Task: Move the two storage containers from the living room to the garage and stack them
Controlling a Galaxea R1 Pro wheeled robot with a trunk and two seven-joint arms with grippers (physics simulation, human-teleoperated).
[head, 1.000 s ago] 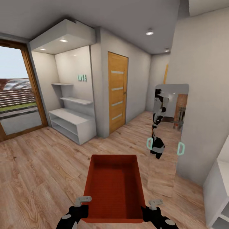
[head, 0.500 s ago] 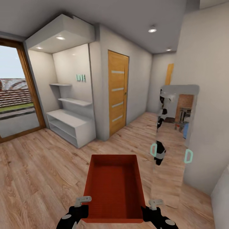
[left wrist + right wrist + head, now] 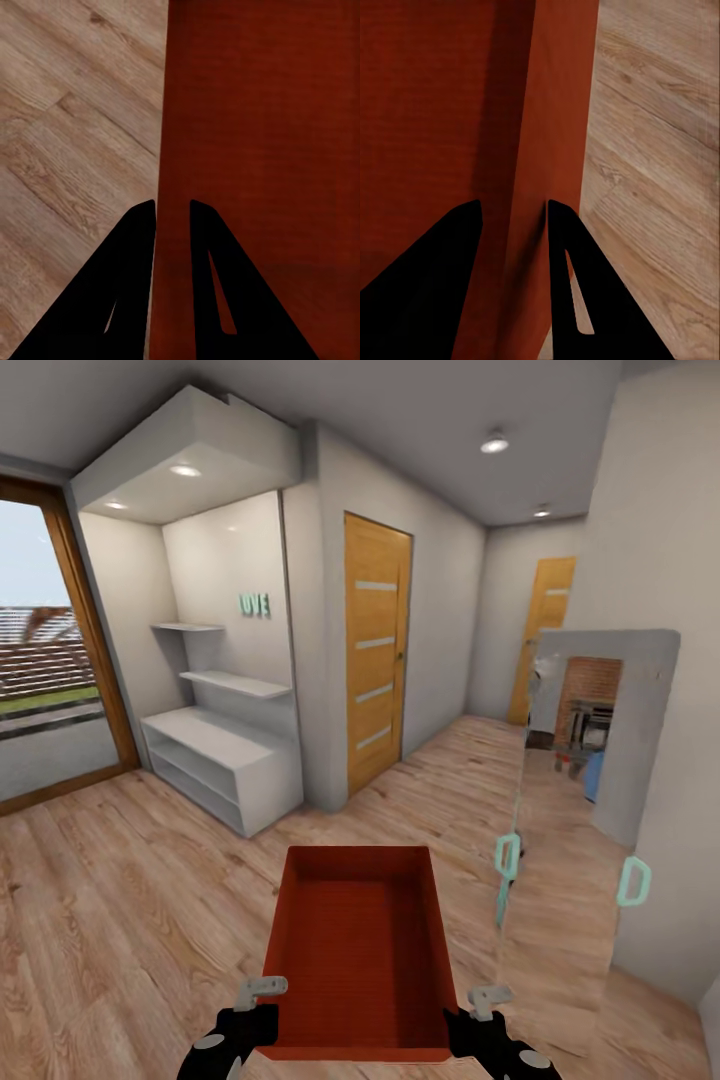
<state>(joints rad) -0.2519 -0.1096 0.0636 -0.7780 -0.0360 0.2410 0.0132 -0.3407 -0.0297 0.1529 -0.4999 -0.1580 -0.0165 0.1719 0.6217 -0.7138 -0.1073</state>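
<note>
The orange-red storage container [image 3: 358, 950], judged light and rigid, is carried above the wood plank floor [image 3: 120, 900], pinched at opposite side walls by the left gripper [image 3: 172, 214] and right gripper [image 3: 514, 214].

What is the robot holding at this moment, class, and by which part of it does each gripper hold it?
One orange-red storage container, carried above the wood floor. The left gripper clamps its left side wall, the right gripper its right side wall, both near the end closest to the robot.
</note>
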